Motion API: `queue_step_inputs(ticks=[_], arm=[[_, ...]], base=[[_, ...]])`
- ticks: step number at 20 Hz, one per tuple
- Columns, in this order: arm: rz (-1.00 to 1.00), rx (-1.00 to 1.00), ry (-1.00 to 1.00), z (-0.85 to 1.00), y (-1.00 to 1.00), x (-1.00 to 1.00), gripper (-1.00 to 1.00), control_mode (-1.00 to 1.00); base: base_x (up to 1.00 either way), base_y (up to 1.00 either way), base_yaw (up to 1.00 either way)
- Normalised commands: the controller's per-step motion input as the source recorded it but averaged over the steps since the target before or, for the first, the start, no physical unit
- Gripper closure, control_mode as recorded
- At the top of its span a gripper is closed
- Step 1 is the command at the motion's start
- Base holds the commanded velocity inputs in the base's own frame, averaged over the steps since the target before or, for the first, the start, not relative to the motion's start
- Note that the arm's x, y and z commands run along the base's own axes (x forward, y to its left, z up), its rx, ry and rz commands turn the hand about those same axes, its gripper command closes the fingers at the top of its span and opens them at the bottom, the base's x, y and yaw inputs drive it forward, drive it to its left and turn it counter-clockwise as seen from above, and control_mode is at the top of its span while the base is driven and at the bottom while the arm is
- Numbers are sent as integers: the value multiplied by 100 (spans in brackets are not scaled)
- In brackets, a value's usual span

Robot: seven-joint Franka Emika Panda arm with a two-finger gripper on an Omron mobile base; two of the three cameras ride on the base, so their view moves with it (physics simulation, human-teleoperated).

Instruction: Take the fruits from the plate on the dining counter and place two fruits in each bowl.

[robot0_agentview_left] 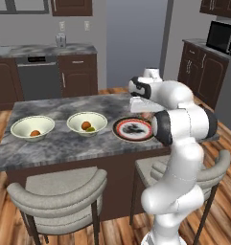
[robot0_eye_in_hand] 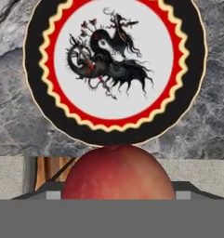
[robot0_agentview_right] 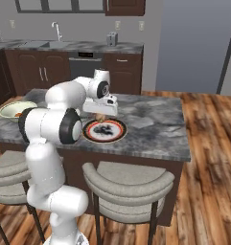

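Hand [robot0_agentview_right: 102, 116] above plate [robot0_eye_in_hand: 114, 125], pointing down, pinching reddish fruit [robot0_eye_in_hand: 119, 173] over dining counter [robot0_agentview_left: 64, 143].

Two grey upholstered chairs [robot0_agentview_left: 59, 191] [robot0_agentview_left: 210, 170] stand tucked against the near side of the island. Behind, a dishwasher [robot0_agentview_left: 39, 76] sits among dark wood cabinets [robot0_agentview_left: 78, 74], a faucet [robot0_agentview_right: 54, 29] rises over the sink, and a microwave [robot0_agentview_left: 222, 37] rests on a side cabinet.

Red fruit [robot0_eye_in_hand: 119, 172] cut off at hand view bottom; hand fingertips visible on both sides of it.
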Motion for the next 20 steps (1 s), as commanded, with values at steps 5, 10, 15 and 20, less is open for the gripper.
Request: queue_step_inputs(ticks=[5, 10, 15, 20], arm=[[0, 0, -29, 22, 2, -70, 100, -100], [0, 0, -8, 18, 8, -23, 100, 100], [0, 0, 0, 0, 0, 0, 100, 100], [0, 0, 0, 0, 0, 0, 100, 100]], base=[[0, 0, 0], [-29, 14, 0], [-54, 99, 0], [-3, 100, 1]])
